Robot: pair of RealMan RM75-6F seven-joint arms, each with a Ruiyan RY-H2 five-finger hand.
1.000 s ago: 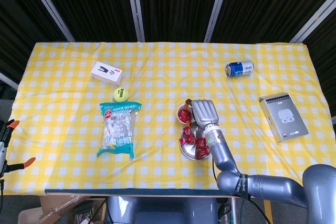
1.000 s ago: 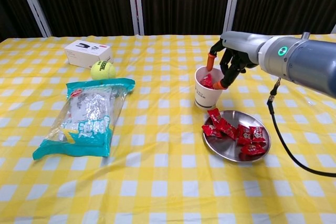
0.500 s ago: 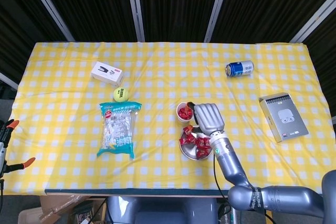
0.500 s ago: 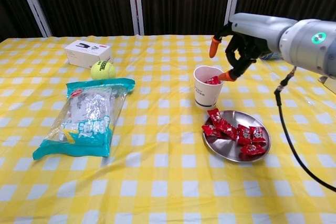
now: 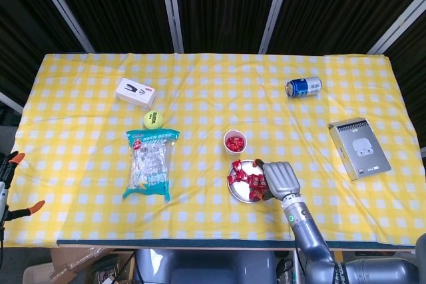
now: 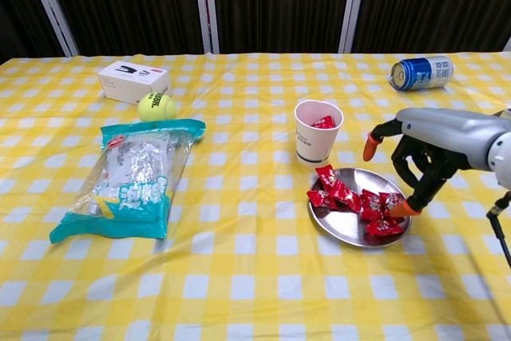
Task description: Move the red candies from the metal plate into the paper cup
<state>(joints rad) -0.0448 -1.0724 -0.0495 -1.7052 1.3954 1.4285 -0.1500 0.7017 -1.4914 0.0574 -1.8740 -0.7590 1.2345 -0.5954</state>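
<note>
Hovering at the right edge of the metal plate [image 6: 339, 230], your right hand [image 6: 421, 149] is carrying nothing, its fingers apart and curving down, with one orange fingertip just at the plate's rim beside the nearest red candies [image 6: 361, 203]. In the head view that hand [image 5: 281, 179] is covering the plate's [image 5: 239, 191] right side. The candies [image 5: 247, 177] are lying in a loose row across the plate, from its far left edge to the near right. The paper cup [image 6: 317, 132] is standing upright just behind the plate, and you are seeing red wrappers inside it near the rim; from above, the cup [image 5: 234, 142] is showing red at its bottom. Your left hand is showing only at the far left edge of the head view. Elsewhere on the yellow checked tabletop [image 6: 239, 293] are lying a snack bag [image 6: 132, 176], a tennis ball [image 6: 156, 106], a white box [image 6: 133, 81], a blue can [image 6: 421, 72] on its side, and a grey box [image 5: 359, 147].
</note>
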